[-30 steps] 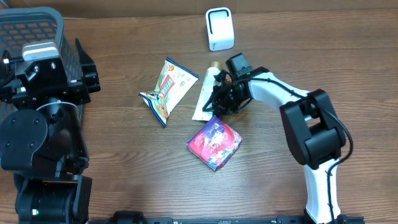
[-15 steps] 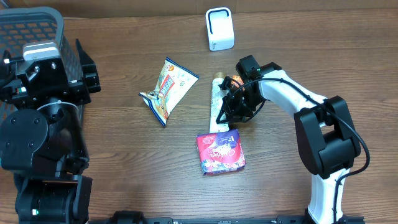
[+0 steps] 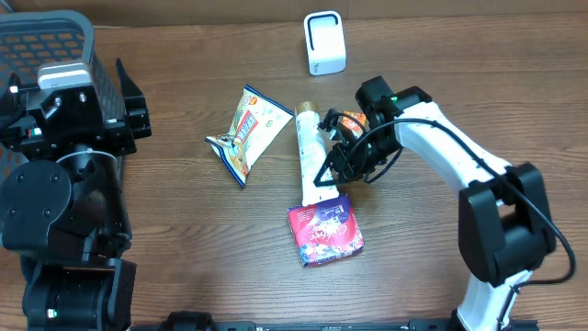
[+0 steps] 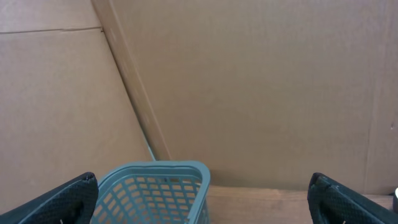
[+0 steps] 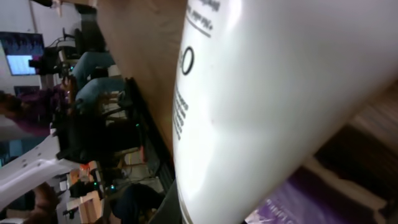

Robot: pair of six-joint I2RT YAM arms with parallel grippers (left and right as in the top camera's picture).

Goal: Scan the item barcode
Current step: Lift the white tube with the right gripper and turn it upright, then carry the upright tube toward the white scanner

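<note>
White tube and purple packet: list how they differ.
The white tube is long and narrow; the purple packet is squarish. The tube is white with small print; the packet is colourfully patterned. The right tool is shut on the tube; the packet lies free. Both are close together.

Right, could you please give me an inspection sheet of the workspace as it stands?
Surface: wooden table, no spills seen.
Job's things: white tube held by the right arm; scanner upright at the far edge.
Clutter: snack bag, purple packet, basket.
Grippers: left gripper open, facing the basket; right gripper shut on the white tube.
Cables: black cable along the right arm.
Surroundings: cardboard wall behind the table.
</note>
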